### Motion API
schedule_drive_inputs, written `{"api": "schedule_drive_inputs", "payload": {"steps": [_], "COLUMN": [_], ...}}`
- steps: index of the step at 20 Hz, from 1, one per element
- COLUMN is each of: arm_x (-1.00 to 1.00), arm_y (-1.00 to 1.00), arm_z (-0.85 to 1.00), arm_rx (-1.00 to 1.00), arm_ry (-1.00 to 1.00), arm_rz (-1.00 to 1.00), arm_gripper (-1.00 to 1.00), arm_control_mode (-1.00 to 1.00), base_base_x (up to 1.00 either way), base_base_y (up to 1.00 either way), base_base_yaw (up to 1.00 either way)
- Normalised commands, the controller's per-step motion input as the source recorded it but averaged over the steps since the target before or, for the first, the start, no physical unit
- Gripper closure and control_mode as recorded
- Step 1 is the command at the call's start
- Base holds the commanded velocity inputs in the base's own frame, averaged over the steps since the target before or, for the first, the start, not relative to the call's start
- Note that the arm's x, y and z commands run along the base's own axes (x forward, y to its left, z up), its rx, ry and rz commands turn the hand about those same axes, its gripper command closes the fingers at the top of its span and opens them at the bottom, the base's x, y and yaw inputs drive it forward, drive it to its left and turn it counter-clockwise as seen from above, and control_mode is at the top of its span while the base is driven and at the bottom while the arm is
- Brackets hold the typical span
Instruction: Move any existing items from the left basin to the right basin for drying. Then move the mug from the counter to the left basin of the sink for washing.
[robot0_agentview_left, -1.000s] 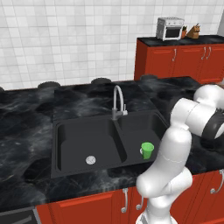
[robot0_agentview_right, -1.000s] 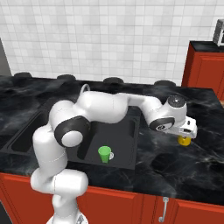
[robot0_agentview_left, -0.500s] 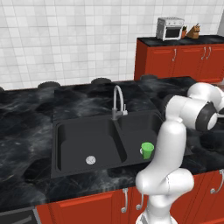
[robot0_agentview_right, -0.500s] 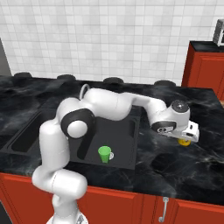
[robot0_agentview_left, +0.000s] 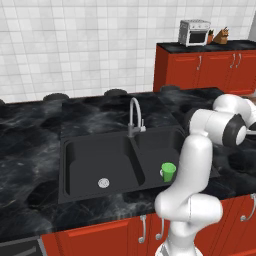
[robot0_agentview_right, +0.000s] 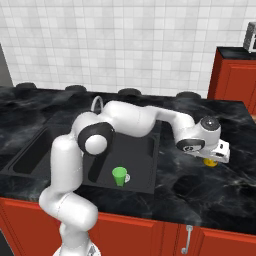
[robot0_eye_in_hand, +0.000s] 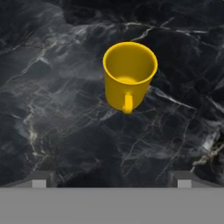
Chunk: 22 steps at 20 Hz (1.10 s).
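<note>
My pincer (robot0_eye_in_hand: 112, 179) is open, both tips wide apart, with nothing between them. It hangs above the mug (robot0_eye_in_hand: 129, 75), not touching it. The mug stands upright on the desk (robot0_eye_in_hand: 52, 109), to the right of the sink (robot0_agentview_left: 67, 150), with its handle facing my pincer in the hand view. In the right base view, the mug (robot0_agentview_right: 210, 162) is mostly hidden under my hand. The sink has 2 basins. The green cup (robot0_agentview_left: 168, 171) stands upright in the right basin (robot0_agentview_left: 155, 145), near its front wall. The left basin (robot0_agentview_left: 85, 165) holds only its drain (robot0_agentview_left: 103, 183). The faucet (robot0_agentview_left: 134, 116) rises behind the divider.
</note>
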Motion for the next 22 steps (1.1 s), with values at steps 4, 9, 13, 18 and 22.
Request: {"api": "schedule_drive_inputs", "payload": {"steps": [4,9,13,18,22], "arm_x": [0.16,0.18,0.14,0.12,0.10], "arm_y": [-0.04,-0.03,-0.05,-0.04,-0.04], "arm_z": [-0.12,-0.14,-0.13,-0.11,-0.13], "arm_rx": [0.00,0.00,0.00,0.00,0.00], "arm_ry": [0.00,0.00,0.00,0.00,0.00], "arm_rz": [0.00,0.00,0.00,0.00,0.00], "arm_gripper": [-1.00,-1.00,-1.00,-1.00,-1.00], "arm_control_mode": [-1.00,-1.00,-1.00,-1.00,-1.00], "base_base_x": [0.00,0.00,0.00,0.00,0.00], "base_base_y": [0.00,0.00,0.00,0.00,0.00], "base_base_yaw": [0.00,0.00,0.00,0.00,0.00]}}
